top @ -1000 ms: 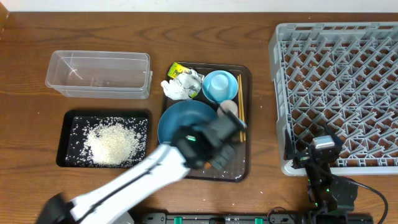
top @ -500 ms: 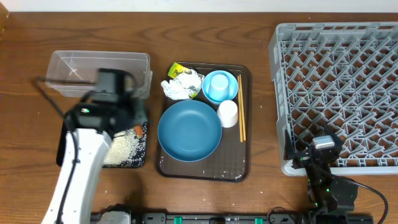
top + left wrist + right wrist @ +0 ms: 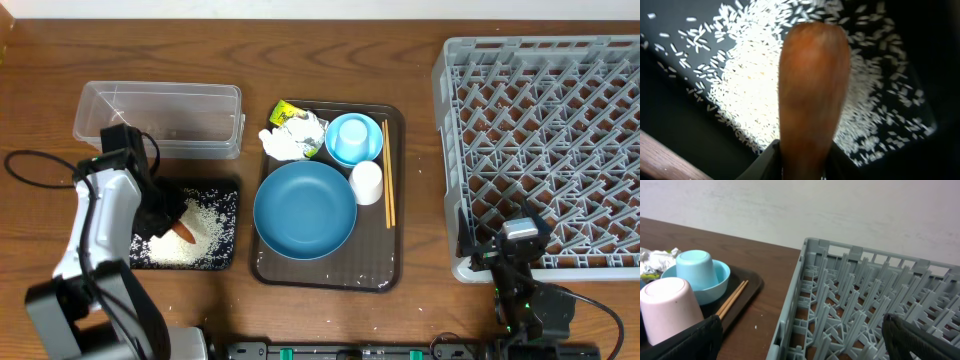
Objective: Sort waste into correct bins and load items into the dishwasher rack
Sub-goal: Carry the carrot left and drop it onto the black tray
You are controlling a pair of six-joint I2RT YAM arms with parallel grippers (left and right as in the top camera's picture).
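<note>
Rice [image 3: 207,214] is lying in the black tray [image 3: 200,266]; the left gripper [image 3: 168,222] is letting go of the carrot [image 3: 812,90] over it, and the right gripper [image 3: 515,250] is sitting beside the rack [image 3: 560,130] with fingers spread wide.

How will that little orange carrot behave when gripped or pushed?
The carrot looks smooth and tapered, so it may slip from a pinch. Its rounded body would probably roll if nudged, though the rice under it might damp that. It sticks out straight, so likely stiff.
</note>
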